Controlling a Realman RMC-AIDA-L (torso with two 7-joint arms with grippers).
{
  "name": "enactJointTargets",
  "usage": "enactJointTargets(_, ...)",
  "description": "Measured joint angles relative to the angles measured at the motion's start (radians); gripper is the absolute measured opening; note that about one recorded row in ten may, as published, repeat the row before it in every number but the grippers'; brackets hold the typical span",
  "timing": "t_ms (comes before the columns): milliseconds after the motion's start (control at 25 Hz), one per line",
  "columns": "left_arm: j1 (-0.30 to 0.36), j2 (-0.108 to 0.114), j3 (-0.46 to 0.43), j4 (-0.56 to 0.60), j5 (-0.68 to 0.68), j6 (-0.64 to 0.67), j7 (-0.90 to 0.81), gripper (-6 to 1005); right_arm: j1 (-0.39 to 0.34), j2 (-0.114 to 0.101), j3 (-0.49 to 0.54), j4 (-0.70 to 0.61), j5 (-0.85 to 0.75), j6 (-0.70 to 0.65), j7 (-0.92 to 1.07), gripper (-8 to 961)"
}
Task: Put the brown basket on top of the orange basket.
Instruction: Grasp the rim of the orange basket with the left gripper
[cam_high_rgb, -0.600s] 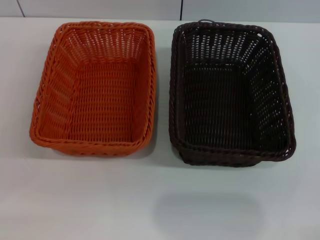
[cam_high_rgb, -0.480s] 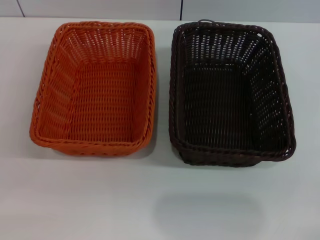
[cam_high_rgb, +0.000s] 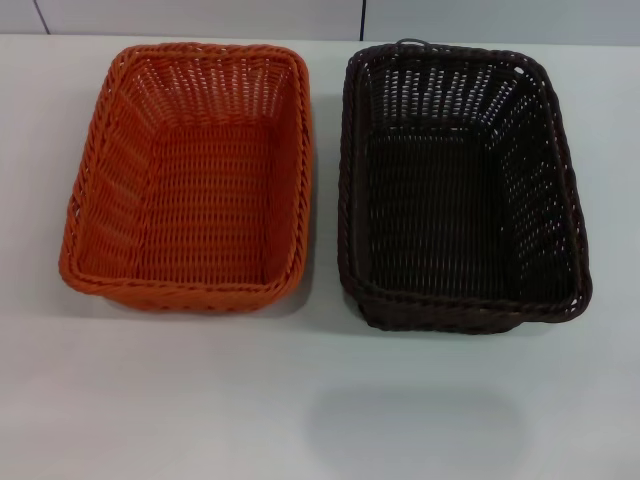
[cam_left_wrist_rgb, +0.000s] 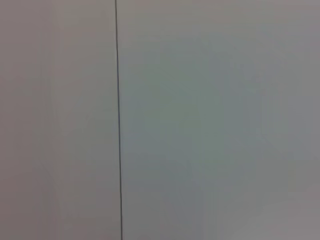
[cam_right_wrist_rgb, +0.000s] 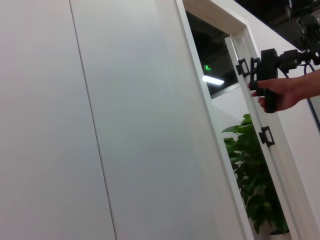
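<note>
Grippers: neither one shows in my head view, and neither wrist view shows its own fingers, so I cannot tell how far either is open or what it touches.
Left wrist view: I get only a pale wall panel (cam_left_wrist_rgb: 210, 120) with one thin dark seam (cam_left_wrist_rgb: 118, 120) running down it.
Right wrist view: I get white wall panels (cam_right_wrist_rgb: 130, 130), a doorway frame (cam_right_wrist_rgb: 235, 100), a leafy green plant (cam_right_wrist_rgb: 252, 180) behind it, and a person's hand (cam_right_wrist_rgb: 280, 95) gripping a black device (cam_right_wrist_rgb: 267, 75) far off.
Orange basket (cam_high_rgb: 190, 175): sits upright on the white table (cam_high_rgb: 150, 400), on the left side of my head view; nothing inside that I can see, only its woven floor.
Brown basket (cam_high_rgb: 460, 185): sits upright on the table on the right side, just beside the orange one with a narrow strip of table between their rims; also shows only its woven floor. It is not on the orange basket.
Table front: a soft grey shadow (cam_high_rgb: 410, 425) lies on the near surface, below the brown basket.
</note>
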Motion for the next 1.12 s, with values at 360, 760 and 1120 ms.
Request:
enactJointTargets(360, -0.001, 0.000, 0.002, 0.000, 0.001, -0.001, 0.000, 833, -0.001, 0.000, -0.021, -0.002, 0.001, 0.004, 0.000, 810)
enactJointTargets(760, 0.001, 0.000, 0.000, 0.000, 0.001, 0.000, 0.000, 834, -0.005, 0.000, -0.025, -0.003, 0.003, 0.008, 0.000, 810)
enactJointTargets(1120, -0.001, -0.001, 0.007, 0.000, 0.005, 0.000, 0.000, 833, -0.005, 0.000, -0.025, -0.005, 0.001, 0.009, 0.000, 809)
